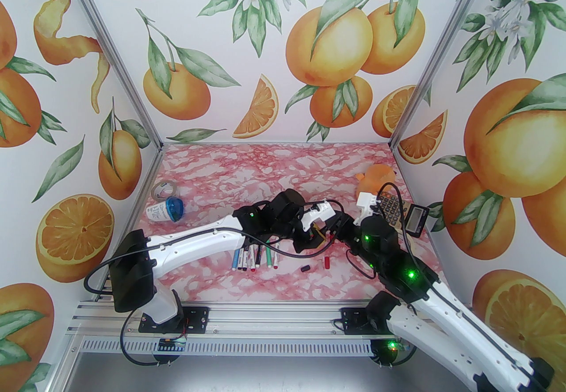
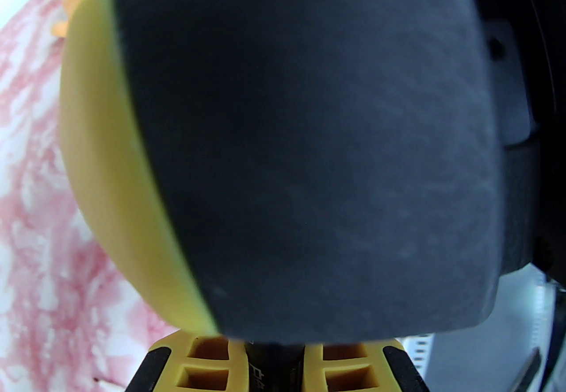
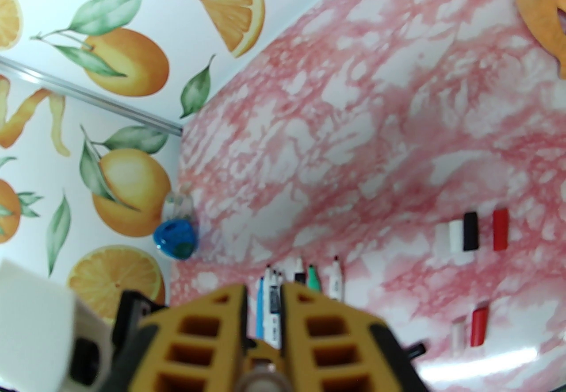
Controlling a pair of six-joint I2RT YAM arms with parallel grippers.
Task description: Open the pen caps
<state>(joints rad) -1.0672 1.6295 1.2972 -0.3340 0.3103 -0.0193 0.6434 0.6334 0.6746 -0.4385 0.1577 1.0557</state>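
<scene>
Kim: What are your left fingers doing?

Me: My left gripper (image 2: 274, 348) has its yellow fingers (image 2: 194, 366) squeezed close. They have square holes, like a waffle. A dark pen (image 2: 272, 374) with tiny white letters sits between them, so I am holding that.

Kim: And the big blob?

Me: A round black thing (image 2: 309, 138) with a yellow side sits right in front of my left camera. It looks dull and soft. I cannot tell what it is.

Kim: Your right side?

Me: My right gripper (image 3: 264, 293) is pinched narrow too. A pale round thing (image 3: 264, 377) shows low between the fingers. It is blurry, so I cannot tell what it is.

Kim: Where are the pen caps?

Me: The pen caps (image 3: 470, 231) are short fat tubes. They lie flat on the table (image 1: 283, 169), closer to the near edge than the far one. Two white ones, a black one and a red one lie side by side. Another red one and a black one lie closer to the near edge.

Kim: And the pens?

Me: The pens (image 1: 256, 257) are thin sticks in a neat row by the near edge, left of the caps. Most are white, one is blue, one is green.

Kim: What is the table like?

Me: Smooth, pink and white like marble. A fuzzy orange toy (image 1: 376, 175) and a calculator (image 1: 391, 206) with little buttons sit by the right edge, toward the far end.
</scene>
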